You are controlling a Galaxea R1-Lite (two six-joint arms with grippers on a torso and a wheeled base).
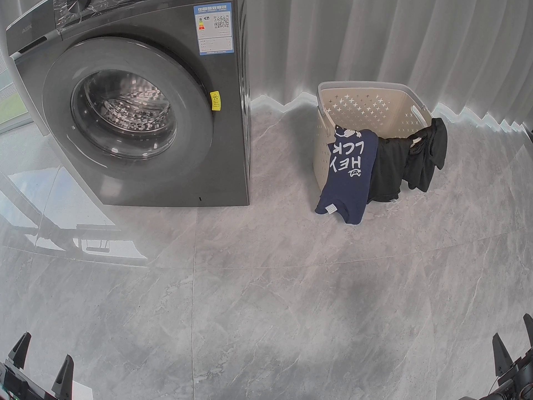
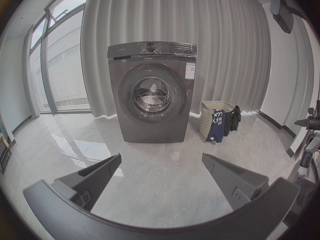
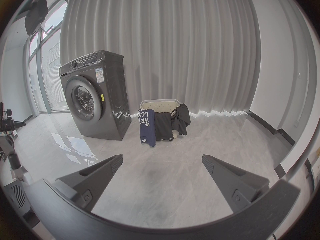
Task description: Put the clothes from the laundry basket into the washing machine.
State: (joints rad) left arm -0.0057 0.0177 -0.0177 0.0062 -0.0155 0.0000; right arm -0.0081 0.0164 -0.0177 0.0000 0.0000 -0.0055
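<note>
In the head view the washer [image 1: 139, 101] stands at the far left of the floor [image 1: 277, 306], its round door closed. The basket [image 1: 372, 106] sits to its right, well apart from it, at the floor's far edge against the curtain [image 1: 388, 23]. A navy shirt [image 1: 347, 176] hangs over the basket's front rim, its hem reaching the floor. A black garment [image 1: 391, 165] hangs just beside it, and another black piece [image 1: 430, 151] is draped over the right front corner. The left gripper [image 1: 45, 351] pokes in at the near left corner and the right gripper [image 1: 512, 329] at the near right, both released and holding nothing.

In the left wrist view the left gripper [image 2: 160, 155] is spread wide over bare floor, facing the washer [image 2: 151, 94], with the basket [image 2: 208, 117] and navy shirt [image 2: 217, 125] beside it.

In the right wrist view the right gripper [image 3: 162, 156] is likewise spread and empty, facing the basket [image 3: 160, 104], well short of it. The navy shirt [image 3: 147, 125] and black garment [image 3: 165, 125] hang down its front.
</note>
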